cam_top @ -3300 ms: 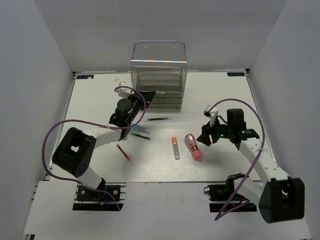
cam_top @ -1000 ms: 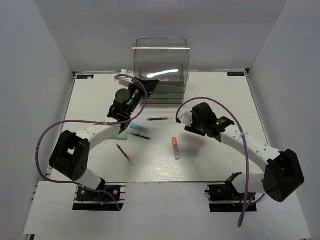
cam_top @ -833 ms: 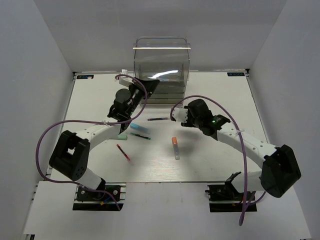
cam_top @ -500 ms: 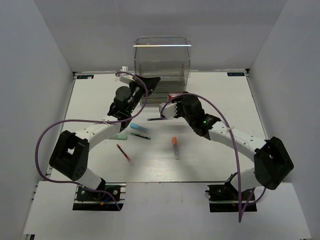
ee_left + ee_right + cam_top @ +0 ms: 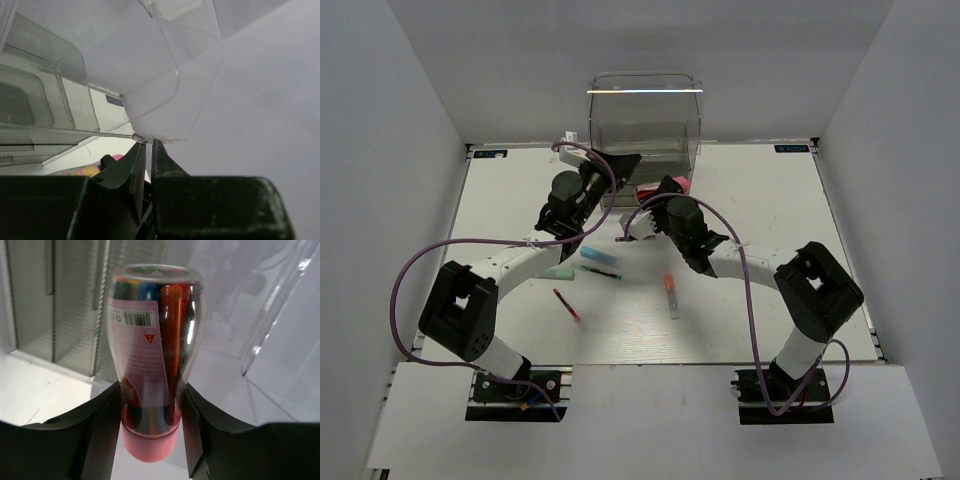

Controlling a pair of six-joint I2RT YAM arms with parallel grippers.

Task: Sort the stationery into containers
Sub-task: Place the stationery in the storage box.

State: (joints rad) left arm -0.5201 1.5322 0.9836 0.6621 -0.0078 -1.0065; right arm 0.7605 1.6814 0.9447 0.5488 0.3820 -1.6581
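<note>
From above, the right pincer [image 5: 658,195] clasps the chunky pink tube [image 5: 648,191] just short of the clear box [image 5: 645,120], and the left pincer [image 5: 612,172] is at the box's front rim.

Left wrist: the jaws are pinched on that clear rim.

Right wrist: the tube's long axis points straight ahead, with the grey drawers [image 5: 50,300] ahead-left. The right arm is likely the one to deliver.

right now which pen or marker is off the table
The chunky pink tube, gripped in the right hand by the clear box; the others, like the orange-grey marker, lie on the table.
</note>
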